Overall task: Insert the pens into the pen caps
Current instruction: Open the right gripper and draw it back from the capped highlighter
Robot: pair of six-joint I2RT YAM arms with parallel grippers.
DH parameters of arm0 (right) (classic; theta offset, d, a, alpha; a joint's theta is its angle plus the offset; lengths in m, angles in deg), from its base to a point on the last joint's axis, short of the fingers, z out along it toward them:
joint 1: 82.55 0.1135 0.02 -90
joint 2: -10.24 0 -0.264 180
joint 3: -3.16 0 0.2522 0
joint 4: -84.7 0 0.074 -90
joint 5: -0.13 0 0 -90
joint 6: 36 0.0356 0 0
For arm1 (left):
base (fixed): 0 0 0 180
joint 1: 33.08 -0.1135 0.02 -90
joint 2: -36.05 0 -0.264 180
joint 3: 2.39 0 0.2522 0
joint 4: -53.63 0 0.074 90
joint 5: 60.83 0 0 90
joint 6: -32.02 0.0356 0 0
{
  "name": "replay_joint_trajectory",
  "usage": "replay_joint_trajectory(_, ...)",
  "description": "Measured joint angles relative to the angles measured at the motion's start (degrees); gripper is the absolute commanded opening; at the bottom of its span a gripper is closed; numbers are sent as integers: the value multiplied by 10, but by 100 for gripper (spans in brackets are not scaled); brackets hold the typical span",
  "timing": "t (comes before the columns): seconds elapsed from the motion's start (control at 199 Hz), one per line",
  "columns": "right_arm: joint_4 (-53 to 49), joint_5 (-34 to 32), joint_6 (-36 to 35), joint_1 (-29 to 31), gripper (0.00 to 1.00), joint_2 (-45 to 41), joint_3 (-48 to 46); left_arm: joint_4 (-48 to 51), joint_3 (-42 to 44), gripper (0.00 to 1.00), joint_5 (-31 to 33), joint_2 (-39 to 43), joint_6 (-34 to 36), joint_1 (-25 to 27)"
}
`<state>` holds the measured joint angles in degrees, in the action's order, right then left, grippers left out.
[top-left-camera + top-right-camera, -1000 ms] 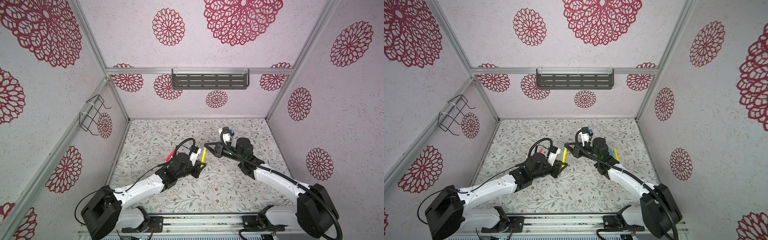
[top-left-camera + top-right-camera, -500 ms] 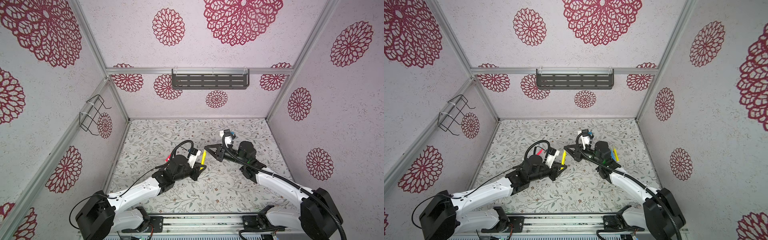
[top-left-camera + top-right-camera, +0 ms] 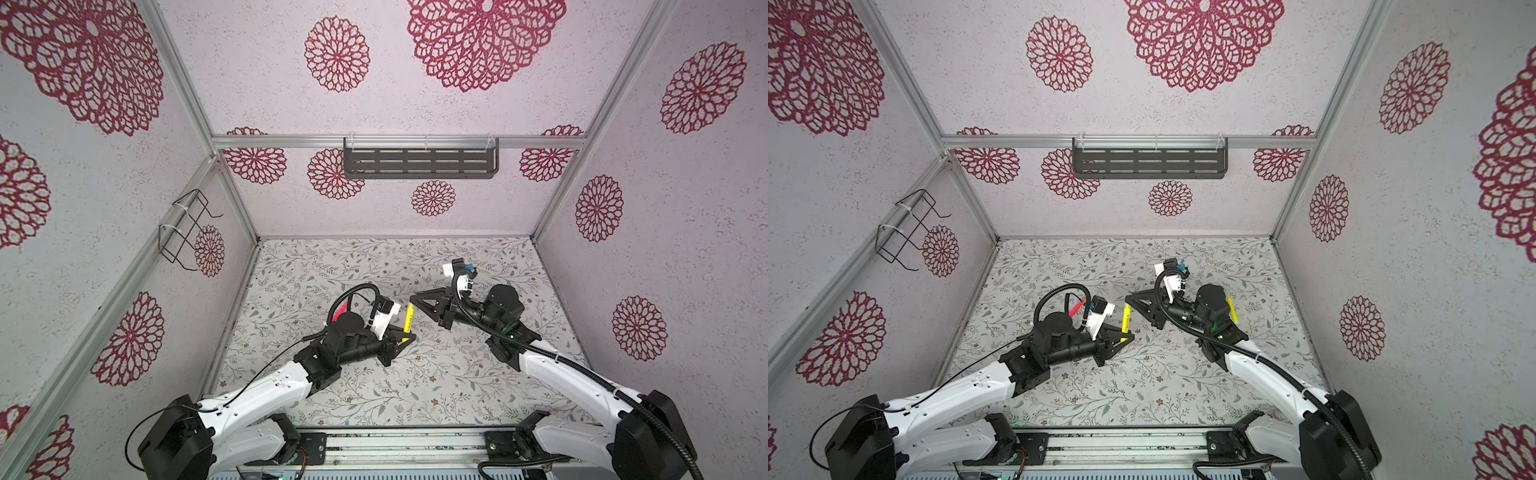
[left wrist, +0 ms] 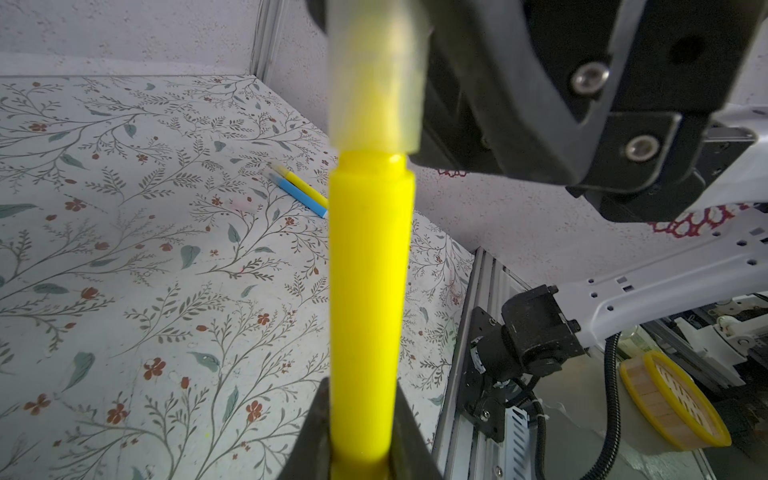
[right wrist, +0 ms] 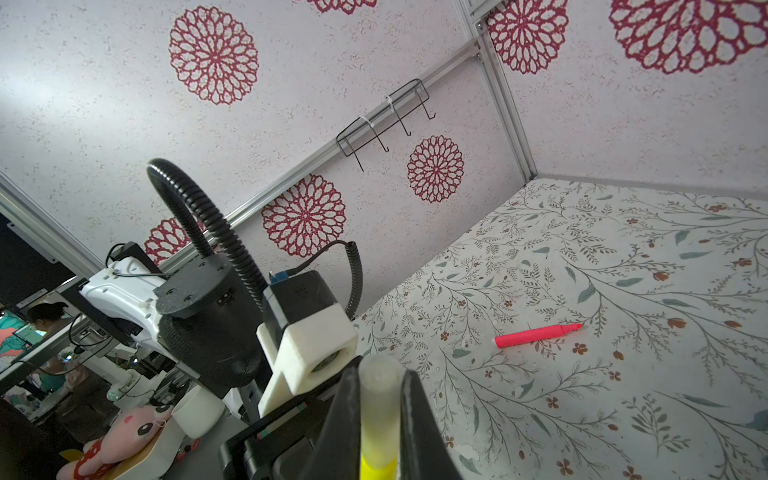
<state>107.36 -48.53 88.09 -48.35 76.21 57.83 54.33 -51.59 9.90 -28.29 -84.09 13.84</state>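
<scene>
My left pincer [image 4: 360, 432] grips the yellow pen [image 4: 368, 270], my right pincer [image 5: 380, 399] grips the cap [image 4: 376, 83] straight ahead over its tip, axes lined up.

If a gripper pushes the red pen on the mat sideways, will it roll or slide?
Probably it rolls: the red pen looks round and lies flat on the mat. It likely stays stiff, being straight like hard plastic. Its tapered tip may make it curve while rolling.

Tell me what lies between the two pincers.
The yellow pen: left pincer grips it, tip inside the cap in the right pincer. Left wrist view shows it.
</scene>
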Motion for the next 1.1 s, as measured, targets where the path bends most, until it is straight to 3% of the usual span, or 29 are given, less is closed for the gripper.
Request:
replay_joint_trajectory(0.186,-9,9,-14,2,0,-9,0,0,0,0,-19,2,0,-1)
replay_joint_trajectory(0.256,-13,9,-19,3,6,-11,0,1,0,0,-24,2,0,-2)
replay_joint_trajectory(0.381,-25,9,-25,4,27,-19,0,0,0,0,-32,3,2,-2)
replay_joint_trajectory(0.793,-143,39,-62,24,44,-93,2,-36,-1,0,8,20,-3,-12)
replay_joint_trajectory(0.828,-149,37,-62,24,61,-100,2,-36,-1,0,9,20,-3,-12)
replay_joint_trajectory(1.024,-231,-48,-96,25,71,-129,32,-30,-1,0,23,22,-2,-12)
replay_joint_trajectory(1.064,-243,-68,-101,25,80,-133,37,-26,-1,0,25,24,-2,-12)
replay_joint_trajectory(1.084,-248,-82,-103,25,95,-136,39,-24,-1,0,26,25,-2,-12)
replay_joint_trajectory(1.104,-252,-92,-106,25,99,-139,41,-23,-1,0,27,26,-2,-12)
